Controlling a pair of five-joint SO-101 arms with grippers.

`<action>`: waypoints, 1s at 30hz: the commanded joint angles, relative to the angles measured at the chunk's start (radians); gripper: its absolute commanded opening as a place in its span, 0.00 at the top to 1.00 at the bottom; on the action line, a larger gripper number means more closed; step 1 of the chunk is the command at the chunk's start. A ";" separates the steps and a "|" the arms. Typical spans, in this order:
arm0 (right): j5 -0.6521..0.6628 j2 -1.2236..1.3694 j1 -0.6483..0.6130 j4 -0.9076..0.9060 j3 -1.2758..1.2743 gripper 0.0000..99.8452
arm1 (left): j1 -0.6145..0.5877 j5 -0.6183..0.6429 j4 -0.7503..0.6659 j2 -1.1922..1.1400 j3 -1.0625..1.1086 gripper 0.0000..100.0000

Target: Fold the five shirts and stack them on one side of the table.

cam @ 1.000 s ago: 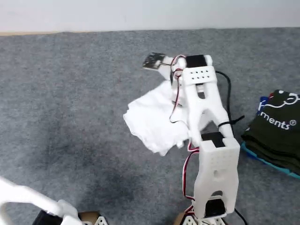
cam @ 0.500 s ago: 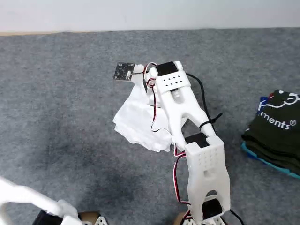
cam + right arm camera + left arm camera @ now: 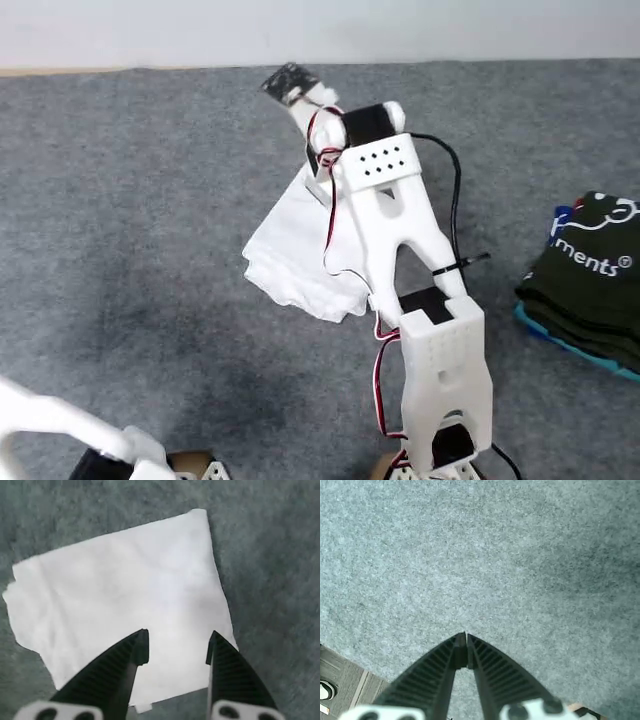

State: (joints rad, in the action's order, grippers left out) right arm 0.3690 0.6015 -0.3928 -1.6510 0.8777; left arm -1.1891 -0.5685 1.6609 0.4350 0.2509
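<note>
Grey felt covers the surface [image 3: 130, 200]. Down and to the left of the white shirt [image 3: 295, 250], well apart from it, part of the left arm [image 3: 60, 425] shows at the near edge. The left hand [image 3: 466, 640] is closed with its dark ribbed fingers meeting at the tips. It holds nothing and points at bare felt close to the edge of the surface. The white shirt [image 3: 120, 585] lies about mid-surface, folded into a rough rectangle, flat on the felt, with one side edge crumpled and uneven. Directly above the shirt hangs the right hand [image 3: 177, 640], its two fingers spread apart and empty, both tips over the white cloth rather than on it. The right arm [image 3: 440, 350] rises from the near edge just right of the shirt and leans over its right side, covering that part. Far to the right of the shirt, well apart, a stack of folded shirts [image 3: 590, 280] sits at the edge, dark green on top with a blue layer underneath.
</note>
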 commanded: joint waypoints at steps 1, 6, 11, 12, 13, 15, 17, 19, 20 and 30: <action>-0.115 -0.059 -0.004 -0.048 0.060 0.81 | 0.005 -0.014 0.005 0.029 -0.031 0.99; -0.262 0.048 -0.104 -0.125 0.060 0.95 | 0.006 -0.014 0.005 0.029 -0.030 0.99; -0.270 0.242 -0.188 -0.142 0.063 0.99 | 0.006 -0.015 0.005 0.029 -0.030 0.99; -0.270 0.269 -0.197 -0.140 0.063 0.99 | 0.005 -0.021 0.006 0.029 -0.030 0.99; -0.270 0.294 -0.206 -0.140 0.063 0.99 | 0.002 -0.028 0.006 0.029 -0.030 0.99; -0.270 0.325 -0.219 -0.143 0.064 0.99 | -0.003 -0.038 0.006 0.029 -0.030 0.99; -0.270 0.306 -0.226 -0.145 0.064 0.99 | -0.003 -0.052 0.006 0.029 -0.030 0.99; -0.270 0.251 -0.231 -0.145 0.064 0.99 | -0.003 -0.055 0.006 0.029 -0.031 0.99; -0.270 0.217 -0.236 -0.145 0.064 0.99 | -0.003 -0.055 0.006 0.029 -0.031 0.99; -0.433 -0.085 -0.213 -0.147 -0.014 0.99 | 0.005 -0.057 0.000 0.029 -0.035 0.99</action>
State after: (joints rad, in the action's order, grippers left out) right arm 0.0054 0.6552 -0.6337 -1.7538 0.8853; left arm -1.1891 -0.6145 1.6609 0.4350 0.2509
